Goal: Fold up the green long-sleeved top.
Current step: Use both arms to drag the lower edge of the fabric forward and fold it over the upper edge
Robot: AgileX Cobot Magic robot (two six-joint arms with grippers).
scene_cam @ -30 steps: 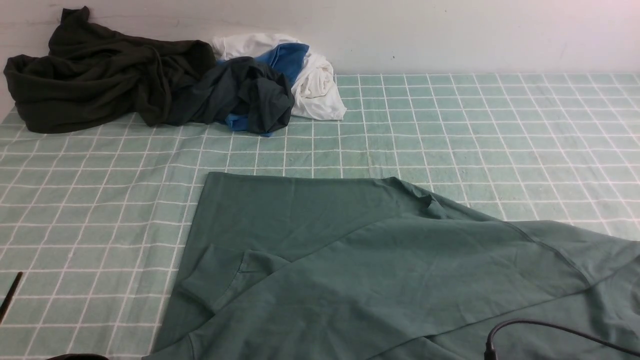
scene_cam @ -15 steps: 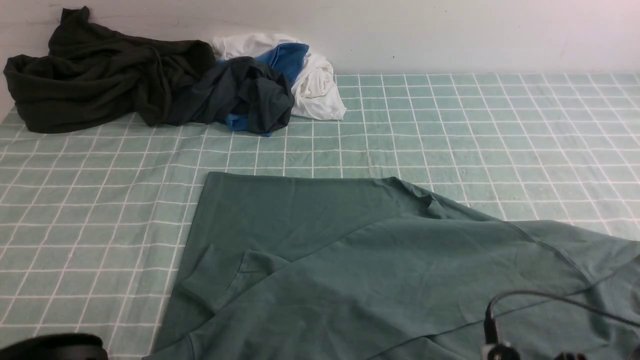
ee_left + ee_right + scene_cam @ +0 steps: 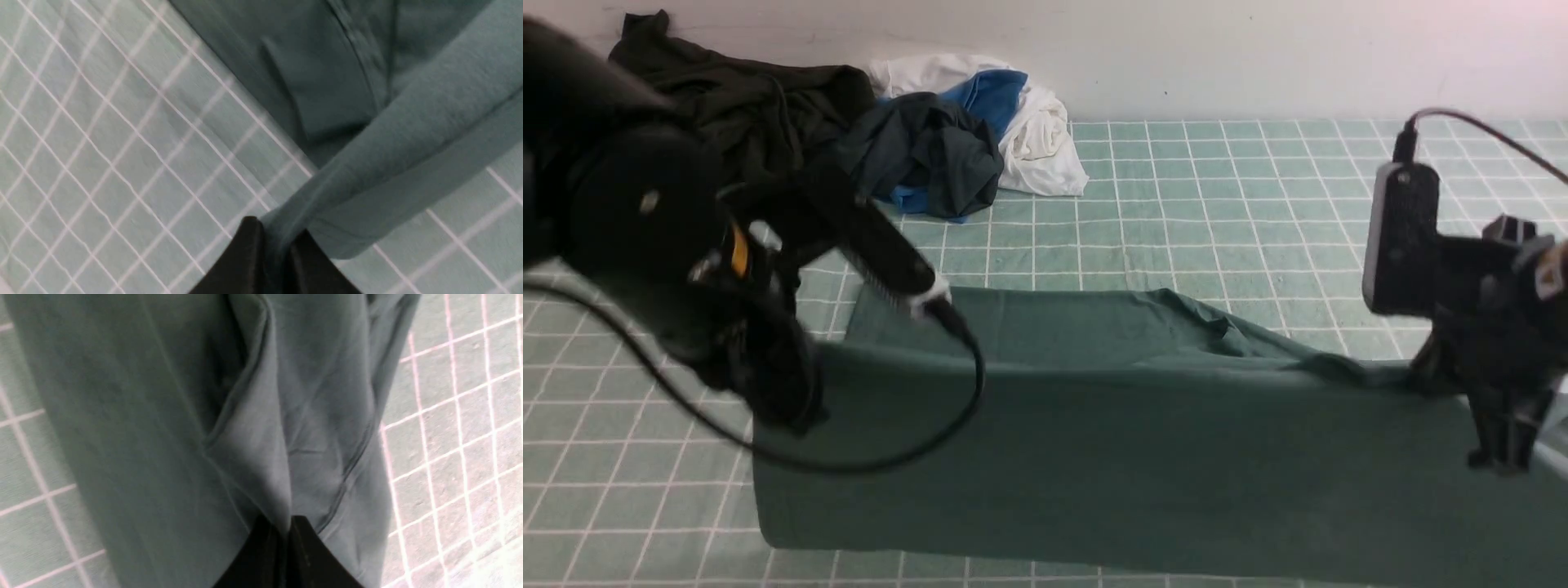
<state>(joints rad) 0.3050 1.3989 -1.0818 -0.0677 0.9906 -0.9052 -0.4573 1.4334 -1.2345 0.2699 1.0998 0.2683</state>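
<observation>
Two pinches: left gripper (image 3: pixel 274 241) and right gripper (image 3: pixel 286 526), clamped shut on the top (image 3: pixel 1094 441), hold its edge aloft; a level, taut carry should fold it straight.

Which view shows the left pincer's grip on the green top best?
Left wrist view: the left pincer is shut on a bunched edge of the green top. Front view shows the top held up taut, but the left arm hides that grip. Right wrist view shows only the right pincer clamping the top.
</observation>
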